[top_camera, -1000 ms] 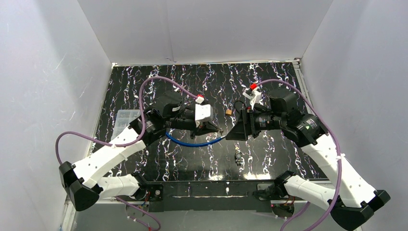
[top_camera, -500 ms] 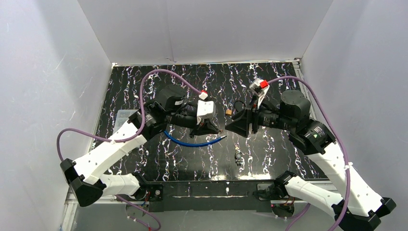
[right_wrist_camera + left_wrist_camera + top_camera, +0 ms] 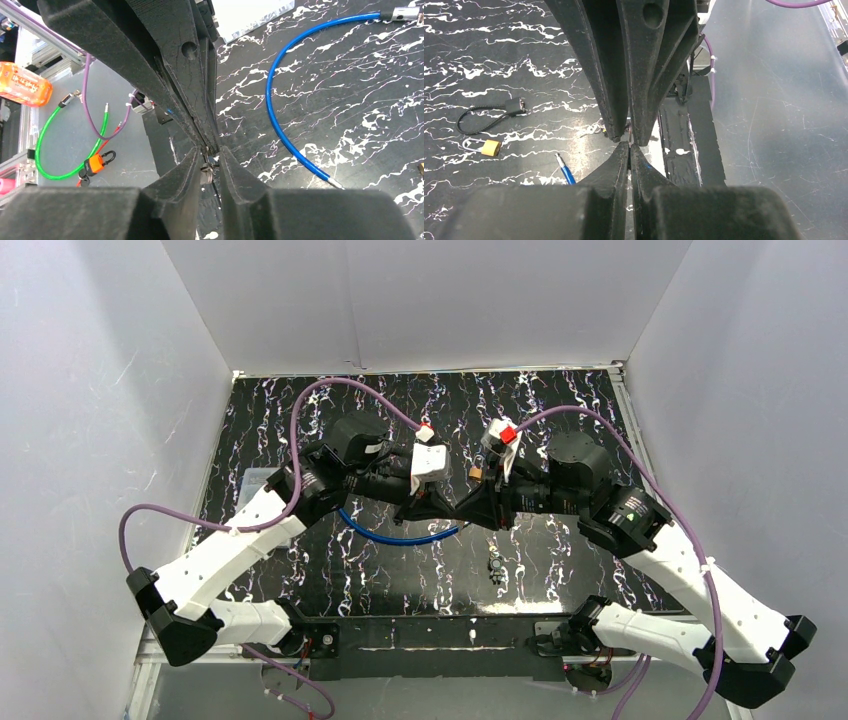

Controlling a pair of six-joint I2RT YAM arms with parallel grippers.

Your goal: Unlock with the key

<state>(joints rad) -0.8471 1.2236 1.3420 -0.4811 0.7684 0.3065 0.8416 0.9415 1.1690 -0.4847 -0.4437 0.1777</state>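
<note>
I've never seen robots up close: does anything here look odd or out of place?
Nothing spilled or broken. The one oddity: the left pincer and right pincer meet tip to tip, a tiny metal piece between them, while the brass padlock lies apart.

Bright, even overhead light fills the white walls. The glossy black table shows soft glare and faint shadows. In the wrist views the foreground is dark and slightly blurred, the background sharp.

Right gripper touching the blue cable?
Apart. Right wrist view: the thin blue cable with metal tips lies curved on the black marbled table, and bare tabletop plainly separates it from the right gripper.
</note>
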